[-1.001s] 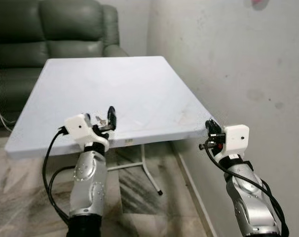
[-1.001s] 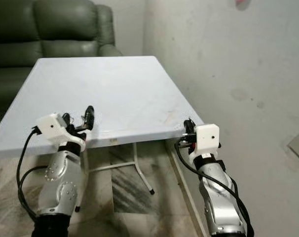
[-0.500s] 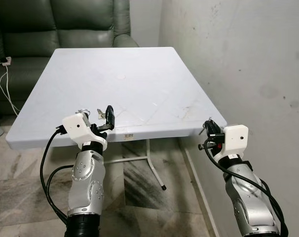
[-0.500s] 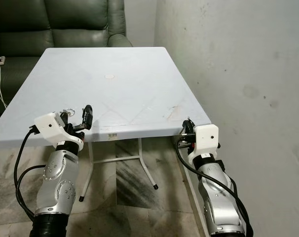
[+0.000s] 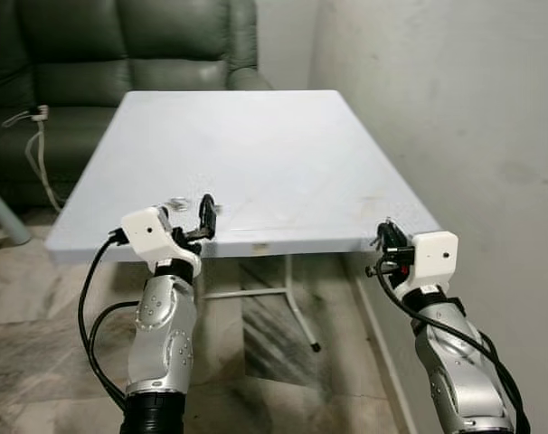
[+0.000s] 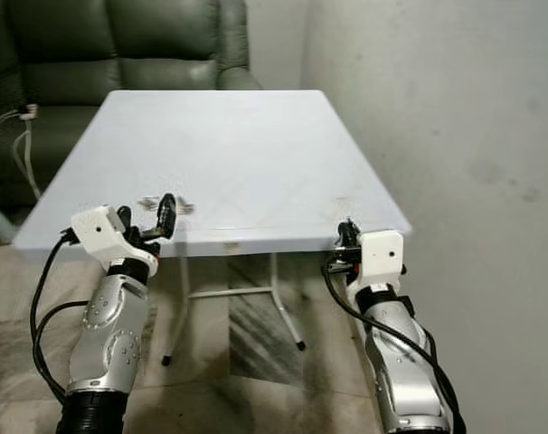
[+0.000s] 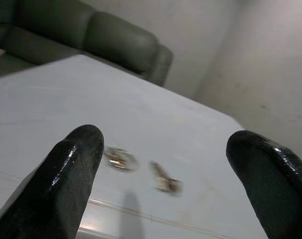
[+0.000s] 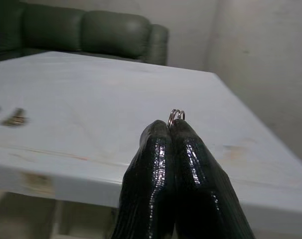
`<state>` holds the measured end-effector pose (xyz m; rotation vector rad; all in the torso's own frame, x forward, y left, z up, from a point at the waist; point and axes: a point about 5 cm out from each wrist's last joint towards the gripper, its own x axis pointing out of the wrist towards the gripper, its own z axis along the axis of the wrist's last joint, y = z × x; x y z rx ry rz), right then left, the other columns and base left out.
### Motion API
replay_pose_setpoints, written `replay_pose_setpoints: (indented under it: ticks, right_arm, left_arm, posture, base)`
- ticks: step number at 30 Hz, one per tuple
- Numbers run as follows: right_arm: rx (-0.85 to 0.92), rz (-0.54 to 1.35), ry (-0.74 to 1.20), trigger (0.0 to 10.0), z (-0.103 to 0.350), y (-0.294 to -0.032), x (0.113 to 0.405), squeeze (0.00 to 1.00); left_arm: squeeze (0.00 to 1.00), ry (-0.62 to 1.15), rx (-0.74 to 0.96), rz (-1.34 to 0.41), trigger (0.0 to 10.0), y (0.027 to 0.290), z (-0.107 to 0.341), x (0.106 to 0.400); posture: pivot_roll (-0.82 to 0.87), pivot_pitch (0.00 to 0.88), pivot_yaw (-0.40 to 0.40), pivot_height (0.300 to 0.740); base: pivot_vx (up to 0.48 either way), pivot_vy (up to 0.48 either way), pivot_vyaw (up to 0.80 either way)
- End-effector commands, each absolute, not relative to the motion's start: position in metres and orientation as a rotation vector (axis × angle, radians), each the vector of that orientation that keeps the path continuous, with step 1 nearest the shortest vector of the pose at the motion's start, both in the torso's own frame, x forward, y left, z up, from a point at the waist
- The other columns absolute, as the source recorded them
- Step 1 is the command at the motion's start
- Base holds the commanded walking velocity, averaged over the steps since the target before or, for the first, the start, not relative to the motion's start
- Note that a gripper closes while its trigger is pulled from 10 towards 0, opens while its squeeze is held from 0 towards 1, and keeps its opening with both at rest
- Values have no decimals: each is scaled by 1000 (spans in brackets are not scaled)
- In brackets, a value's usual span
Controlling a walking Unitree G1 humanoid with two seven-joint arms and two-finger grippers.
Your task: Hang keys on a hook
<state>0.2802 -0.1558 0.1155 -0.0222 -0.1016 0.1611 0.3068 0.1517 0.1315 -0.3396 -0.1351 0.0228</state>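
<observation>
Pale blue-white table [image 5: 256,145] stands w/ its right edge close to a scuffed grey wall [image 5: 455,99]; dark green sofa [image 5: 120,45] behind it, white cable [image 5: 34,136] draped at the sofa's left, marbled tile floor [image 5: 48,344] below. No containers on the table. Keys [image 7: 163,181] lie near the table's front-left edge w/ a small ring [image 7: 118,158] just beside them; blurred in the left wrist view, and in the head views just a faint smear [image 5: 177,201], so the number of keys can't be made out. Left gripper [image 5: 185,223] is raised at the front edge just short of the keys, fingers [image 7: 66,179] spread wide apart, keys seen in the gap between them, not touching. Right gripper [image 8: 170,144] sits at the table's front-right corner, forearm bent up, fingers pressed together and pinching a small metal key ring [image 8: 175,115] that pokes out past the tips; whatever hangs from it is hidden behind the fingers. Both silver forearms are cut off by the bottom edge of the head views.
</observation>
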Motion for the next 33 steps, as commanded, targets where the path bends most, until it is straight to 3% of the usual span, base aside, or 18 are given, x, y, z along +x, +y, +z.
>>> replay_pose_setpoints:
  ticks: [1,22,33]
  right_arm:
    - [-34,158,-120,10000,122,-157,281,0]
    - [-36,165,-120,10000,123,-156,282,0]
    - [-40,168,-123,10000,123,-157,283,0]
  left_arm:
    - [0,-135,-337,11,10000,148,134,308]
    - [0,-121,-345,28,10000,148,132,310]
    - [0,-127,-334,32,10000,146,133,311]
  posture:
    - [-75,7,-55,740]
    - [-75,0,-62,740]
    - [-77,0,-64,740]
  base:
    - [0,476,0]
    - [0,466,0]
    - [0,0,0]
